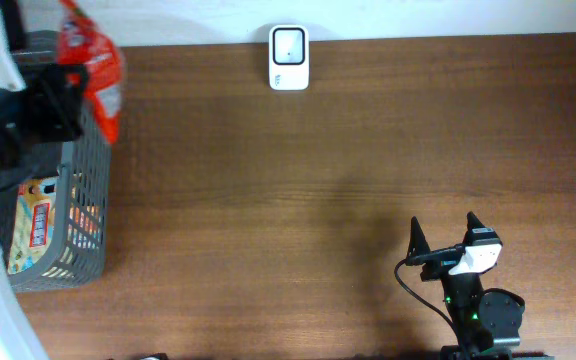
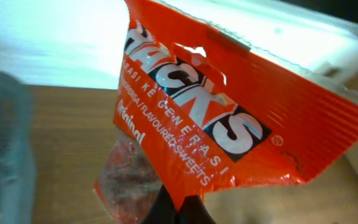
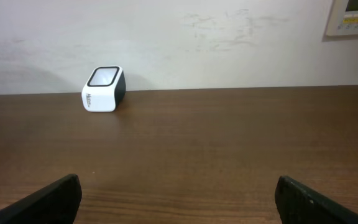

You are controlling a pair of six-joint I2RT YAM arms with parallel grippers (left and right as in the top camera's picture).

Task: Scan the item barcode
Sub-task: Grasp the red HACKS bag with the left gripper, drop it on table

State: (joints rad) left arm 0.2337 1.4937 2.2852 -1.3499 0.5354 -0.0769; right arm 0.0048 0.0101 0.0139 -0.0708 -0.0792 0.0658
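Overhead: a small white box-shaped barcode scanner (image 1: 289,57) sits at the far edge of the brown wooden table (image 1: 268,200), window up. Well left of the scanner, the left gripper (image 1: 76,88) holds a crinkly orange foil sweet packet (image 1: 96,62) above the far corner of a grey plastic mesh basket (image 1: 88,215). It is probably raised to clear the rim. The right gripper (image 1: 445,230) rests well right of the scanner by the near edge, its arm folded low.

Left wrist: the jaws pinch the packet's lower edge. The printed front faces the camera, tilted, and no barcode shows.

Right wrist: the jaws are spread wide and empty, pointing level across the table, with the scanner ahead and to the left.
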